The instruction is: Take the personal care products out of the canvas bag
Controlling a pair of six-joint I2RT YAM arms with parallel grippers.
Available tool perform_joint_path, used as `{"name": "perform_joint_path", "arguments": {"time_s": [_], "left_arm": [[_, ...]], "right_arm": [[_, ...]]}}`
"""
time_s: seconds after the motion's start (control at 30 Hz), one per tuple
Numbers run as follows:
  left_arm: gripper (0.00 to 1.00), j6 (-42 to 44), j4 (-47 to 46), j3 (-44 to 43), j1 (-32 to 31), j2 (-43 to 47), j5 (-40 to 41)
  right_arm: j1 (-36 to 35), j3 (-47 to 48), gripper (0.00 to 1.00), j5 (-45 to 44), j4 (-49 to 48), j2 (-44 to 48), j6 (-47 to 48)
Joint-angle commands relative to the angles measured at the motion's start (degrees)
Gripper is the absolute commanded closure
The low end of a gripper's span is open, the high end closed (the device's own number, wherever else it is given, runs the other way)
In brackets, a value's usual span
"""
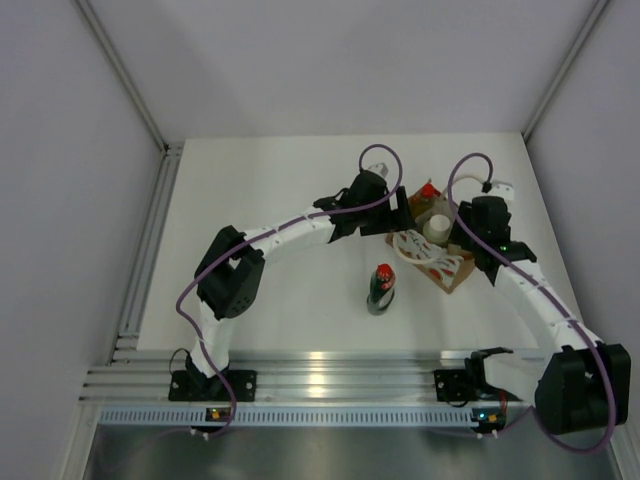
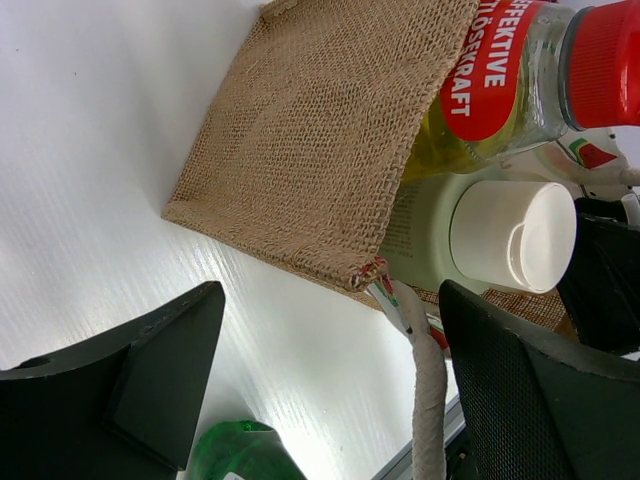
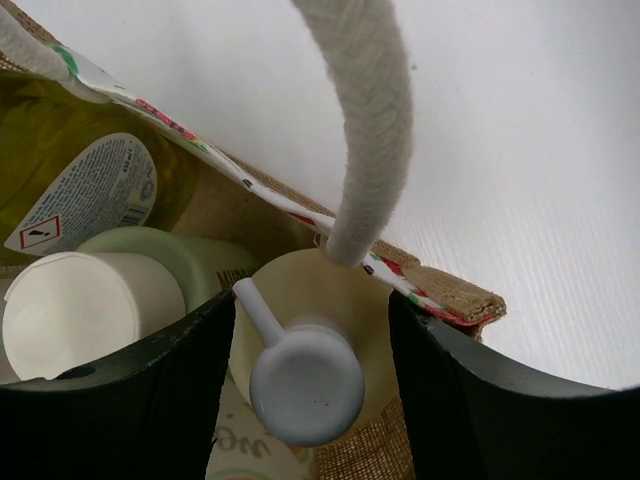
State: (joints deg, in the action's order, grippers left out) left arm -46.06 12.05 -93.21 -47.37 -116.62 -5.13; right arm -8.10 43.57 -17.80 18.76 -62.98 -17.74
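A: Entry: where do the products sit?
B: The dark green bottle (image 1: 380, 290), red cap, stands upright on the desk (image 1: 290, 200). It is apart from the canvas bag (image 2: 320, 140), on the bag's near-left side. Three are in the bag: yellow bottle (image 2: 500, 90) with red cap, white-capped bottle (image 2: 512, 235), pale pump-top bottle (image 3: 320, 285).
A: Left gripper?
B: The left gripper (image 2: 330, 310) is spread wide with nothing between its fingers. It faces the bag's plain burlap side from close by.
A: Right gripper?
B: The right gripper (image 3: 312, 310) is at the bag's mouth, jaws part-way apart, one on each side of the pale pump-top bottle. Whether the pads press it, I cannot tell. A rope handle (image 3: 372, 130) arches over that bottle and meets the patterned rim.
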Motion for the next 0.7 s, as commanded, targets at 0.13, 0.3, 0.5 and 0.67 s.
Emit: {"name": "perform_joint_path", "arguments": {"time_s": [0.13, 0.3, 0.5, 0.67], "left_arm": [[0.08, 0.6, -1.7, -1.8, -0.1, 0.5, -0.1], [0.08, 0.9, -1.8, -1.4, -0.1, 0.7, -0.1], [0.08, 0.4, -1.8, -1.6, -0.1, 0.4, 0.2], [0.08, 0.4, -1.8, -1.7, -0.1, 0.4, -0.2]], "right_arm": [[-1.5, 4.0, 0.36, -2.6, 7.2, -6.0, -1.5], [-1.7, 4.4, 0.31, -3.2, 10.4, -6.4, -0.9], [-1.7, 4.1, 0.3, -3.8, 10.2, -9.8, 0.6], [-1.2, 3.2, 0.38, -4.4, 7.8, -13.5, -0.3]]}}
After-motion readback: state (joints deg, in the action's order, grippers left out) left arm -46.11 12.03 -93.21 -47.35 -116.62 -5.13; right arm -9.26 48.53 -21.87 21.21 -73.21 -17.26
